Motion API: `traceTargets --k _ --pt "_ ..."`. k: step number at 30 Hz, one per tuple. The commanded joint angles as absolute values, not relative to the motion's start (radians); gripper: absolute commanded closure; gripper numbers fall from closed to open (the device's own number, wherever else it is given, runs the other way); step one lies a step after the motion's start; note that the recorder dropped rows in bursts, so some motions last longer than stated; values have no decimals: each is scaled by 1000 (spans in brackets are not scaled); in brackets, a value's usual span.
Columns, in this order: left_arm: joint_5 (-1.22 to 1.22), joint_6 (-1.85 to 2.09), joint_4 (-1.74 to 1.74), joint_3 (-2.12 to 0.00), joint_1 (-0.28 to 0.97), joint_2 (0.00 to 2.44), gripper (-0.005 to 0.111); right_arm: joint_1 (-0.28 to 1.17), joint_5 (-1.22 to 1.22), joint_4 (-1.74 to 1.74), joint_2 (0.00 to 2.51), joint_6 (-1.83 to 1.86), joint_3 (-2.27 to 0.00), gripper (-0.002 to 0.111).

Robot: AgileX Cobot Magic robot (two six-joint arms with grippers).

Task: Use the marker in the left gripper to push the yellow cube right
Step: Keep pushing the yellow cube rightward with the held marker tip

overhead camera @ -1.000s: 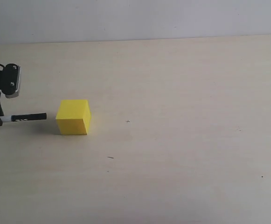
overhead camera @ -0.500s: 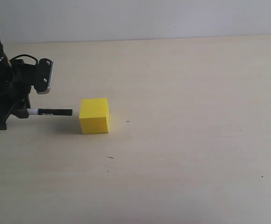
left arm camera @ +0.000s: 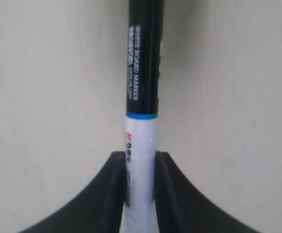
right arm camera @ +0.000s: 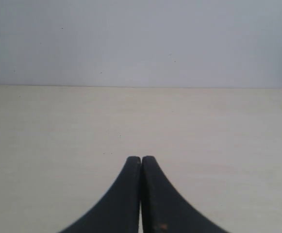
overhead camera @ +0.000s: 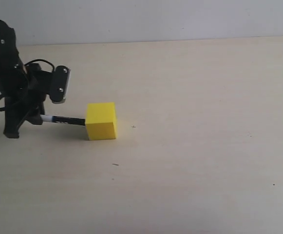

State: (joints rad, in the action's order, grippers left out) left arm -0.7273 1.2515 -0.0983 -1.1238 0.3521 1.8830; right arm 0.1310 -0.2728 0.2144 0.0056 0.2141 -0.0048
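The yellow cube (overhead camera: 101, 121) sits on the pale wooden table (overhead camera: 190, 146), resting flat, with one lit top face and a front face in slight shade. Against the cube's left face comes the black end of the marker (overhead camera: 63, 119), lying nearly level just above the table; in the exterior view the tip appears to touch the cube, though the contact itself is too small to be sure of. Further left of the cube, the left gripper (overhead camera: 38, 117) holds the marker's white end. In the left wrist view its two black fingers (left arm camera: 112, 194) are drawn in narrow, pressed on either side of the white barrel (left arm camera: 141, 97), with a blue ring and small print on the black part beyond them. Up and left of the cube, the grey-faced wrist camera (overhead camera: 61, 85) and a looped cable (overhead camera: 34, 62) ride on the black arm.

To the right of the cube the table carries only small dark specks: one close by (overhead camera: 133, 126), one below it (overhead camera: 115, 164), one far off (overhead camera: 273, 184). Behind the cube a grey-white wall (overhead camera: 156, 19) meets the table's far edge.

The cube does not show in the left wrist view, where the marker's far end is cut off at the frame's edge. The arm's upper part runs out of the exterior view. The right gripper (right arm camera: 141, 160) shows only in its own wrist view, fingers pressed together with nothing between them, over bare table.
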Motion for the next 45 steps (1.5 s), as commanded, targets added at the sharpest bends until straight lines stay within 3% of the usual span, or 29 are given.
traceTargets --k 1,12,23,36,45 --pt "-707 1234 -82 -1142 409 1885 107 128 -268 210 0 214 0 108" --pt "-754 1165 -110 -1146 309 1898 107 128 -268 210 0 214 0 108" --pt "-682 1168 -93 -1178 465 1958 107 128 -268 210 0 214 0 108" --pt "-716 1139 -95 -1180 390 1960 107 128 -268 210 0 214 0 108" --pt "-640 1154 -91 -1180 511 1970 107 128 -268 210 0 214 0 108"
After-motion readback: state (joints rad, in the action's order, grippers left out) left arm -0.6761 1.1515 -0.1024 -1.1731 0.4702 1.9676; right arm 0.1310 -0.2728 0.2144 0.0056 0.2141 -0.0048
